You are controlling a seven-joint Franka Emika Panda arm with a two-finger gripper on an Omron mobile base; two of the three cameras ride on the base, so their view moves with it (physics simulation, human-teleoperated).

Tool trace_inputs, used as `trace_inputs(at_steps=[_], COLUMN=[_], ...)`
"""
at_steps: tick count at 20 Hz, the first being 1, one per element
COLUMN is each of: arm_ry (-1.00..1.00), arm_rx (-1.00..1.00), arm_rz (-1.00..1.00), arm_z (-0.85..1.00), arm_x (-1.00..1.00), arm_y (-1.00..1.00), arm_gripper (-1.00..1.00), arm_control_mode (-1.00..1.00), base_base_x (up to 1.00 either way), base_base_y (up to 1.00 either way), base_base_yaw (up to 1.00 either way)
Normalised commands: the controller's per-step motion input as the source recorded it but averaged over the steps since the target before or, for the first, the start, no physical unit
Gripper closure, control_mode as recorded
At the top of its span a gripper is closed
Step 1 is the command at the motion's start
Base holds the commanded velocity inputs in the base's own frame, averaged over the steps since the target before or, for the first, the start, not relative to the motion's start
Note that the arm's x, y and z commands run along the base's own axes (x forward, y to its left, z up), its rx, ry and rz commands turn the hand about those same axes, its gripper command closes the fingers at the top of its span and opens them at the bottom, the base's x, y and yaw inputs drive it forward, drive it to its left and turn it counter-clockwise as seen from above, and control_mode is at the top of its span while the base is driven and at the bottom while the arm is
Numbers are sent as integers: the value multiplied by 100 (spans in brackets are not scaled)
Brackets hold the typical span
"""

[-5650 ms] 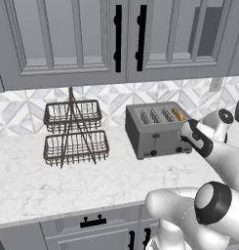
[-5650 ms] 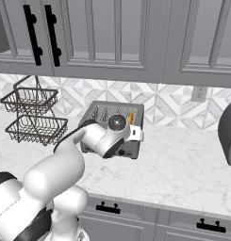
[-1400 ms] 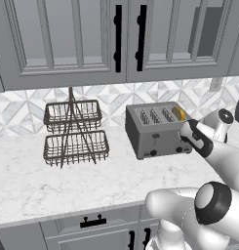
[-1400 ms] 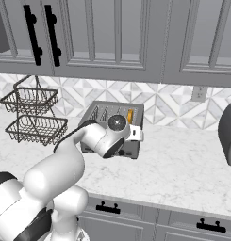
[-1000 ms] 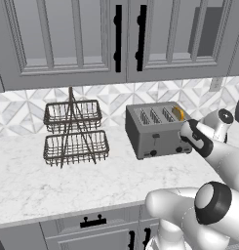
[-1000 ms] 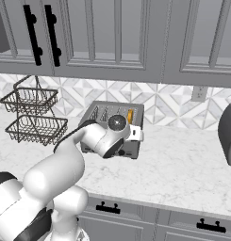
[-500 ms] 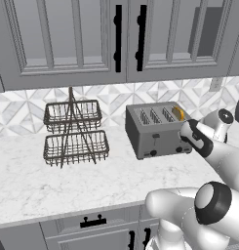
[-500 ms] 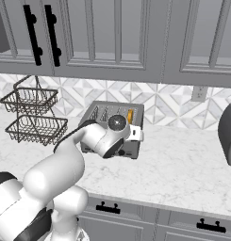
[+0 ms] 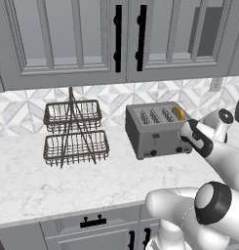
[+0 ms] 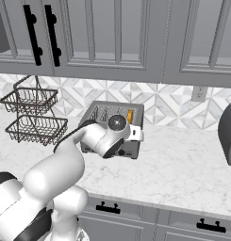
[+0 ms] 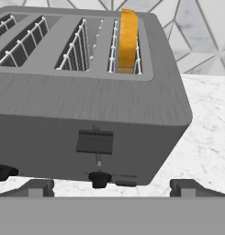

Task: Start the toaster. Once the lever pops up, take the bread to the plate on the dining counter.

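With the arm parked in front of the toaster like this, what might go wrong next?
1. The open pincer sits low by the knobs, under the lever; closing in could turn a knob instead of working the lever.
2. The bread stands in the end slot of the toaster, so a careless reach may catch the slot wires.

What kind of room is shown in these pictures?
Most likely a home kitchen: a toaster stands on a marble worktop, grey cabinets hang above, and a two-tier wire basket sits beside the toaster.
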Motion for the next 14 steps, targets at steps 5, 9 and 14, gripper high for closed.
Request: trace_inputs(at_steps=[5,9,14], arm_ry=[0,0,-15], arm_rx=[0,7,17], arm_rz=[0,0,-1], arm_z=[0,0,21], arm_x=[0,1,-2], arm_y=[0,-14,-26], arm_gripper=[-100,-100,-100], arm_control_mode=[-100,-100,-100], base_base_x=[0,0,0], base_base_y=[0,0,0], base_base_yaw=[0,0,0])
